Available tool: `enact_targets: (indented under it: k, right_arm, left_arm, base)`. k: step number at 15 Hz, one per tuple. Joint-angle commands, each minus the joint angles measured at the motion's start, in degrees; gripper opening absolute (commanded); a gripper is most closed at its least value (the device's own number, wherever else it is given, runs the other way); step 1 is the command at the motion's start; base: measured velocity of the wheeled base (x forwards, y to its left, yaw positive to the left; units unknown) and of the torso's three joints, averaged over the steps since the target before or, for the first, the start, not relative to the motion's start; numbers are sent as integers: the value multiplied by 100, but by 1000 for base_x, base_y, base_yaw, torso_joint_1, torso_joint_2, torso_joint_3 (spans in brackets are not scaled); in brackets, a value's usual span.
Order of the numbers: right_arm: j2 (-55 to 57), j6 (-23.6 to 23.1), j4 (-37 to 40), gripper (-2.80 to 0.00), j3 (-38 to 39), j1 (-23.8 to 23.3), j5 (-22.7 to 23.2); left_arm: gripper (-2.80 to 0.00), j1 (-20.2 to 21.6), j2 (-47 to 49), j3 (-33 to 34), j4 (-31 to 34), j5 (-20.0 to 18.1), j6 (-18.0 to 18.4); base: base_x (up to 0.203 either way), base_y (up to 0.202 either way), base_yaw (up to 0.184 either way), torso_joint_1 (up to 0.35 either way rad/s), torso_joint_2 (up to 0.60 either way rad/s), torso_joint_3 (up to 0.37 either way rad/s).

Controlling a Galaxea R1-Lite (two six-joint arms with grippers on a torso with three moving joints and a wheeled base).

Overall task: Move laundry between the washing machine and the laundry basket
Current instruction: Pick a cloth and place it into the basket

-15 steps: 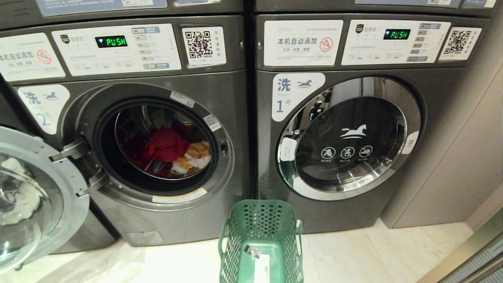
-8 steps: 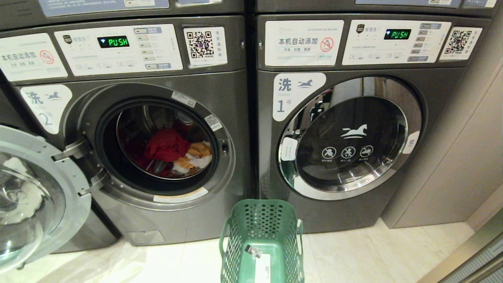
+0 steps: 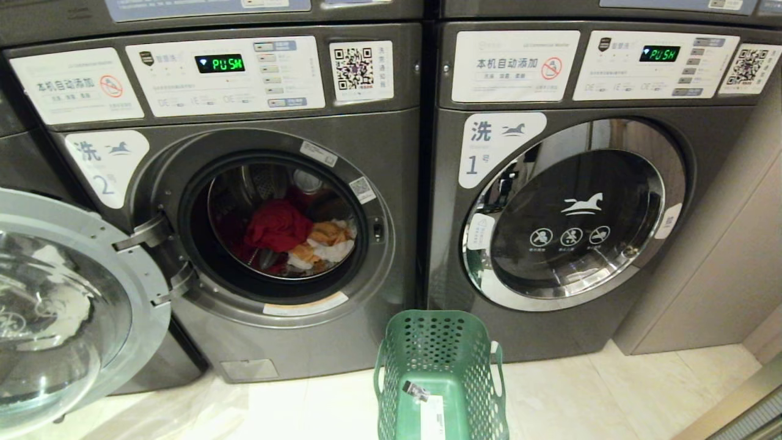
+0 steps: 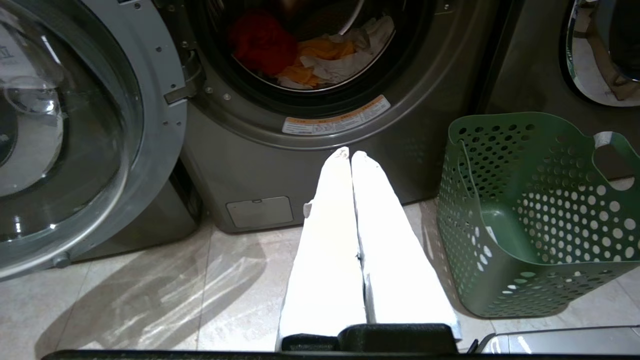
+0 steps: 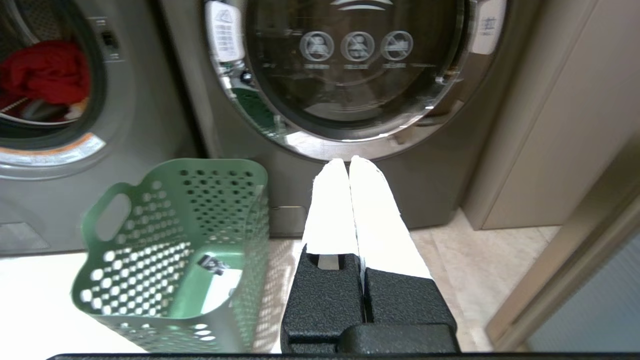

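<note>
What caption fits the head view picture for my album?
Washing machine number 2 stands open with laundry inside, green laundry basket waiting on the floor.

Head camera looks down; both low wrist cameras face forward, sharing the laundry basket (image 3: 441, 373).

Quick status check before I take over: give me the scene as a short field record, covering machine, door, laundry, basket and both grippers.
washing machine: grey front-loader labelled 2, on the left of the pair
door: swung fully open to the left
laundry: red, orange and white pieces piled inside the drum
laundry basket: green, on the floor before the two machines, no clothes in it
neighbouring machine: labelled 1, door shut
left gripper: shut, empty, low before machine 2
right gripper: shut, empty, low before machine 1
</note>
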Motion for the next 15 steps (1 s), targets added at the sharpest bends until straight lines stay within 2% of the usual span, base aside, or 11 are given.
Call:
enact_targets:
  k: [1, 15]
  right_arm:
    - [0, -1, -4, -280, 193, 1, 0]
    - [3, -1, -4, -280, 193, 1, 0]
  left_arm:
    - [-280, 2, 7, 9, 1, 0, 3]
    - [-280, 7, 7, 9, 1, 0, -9]
  base:
    - [0, 195, 1, -7, -1, -1]
    - [0, 195, 0, 3, 2, 1]
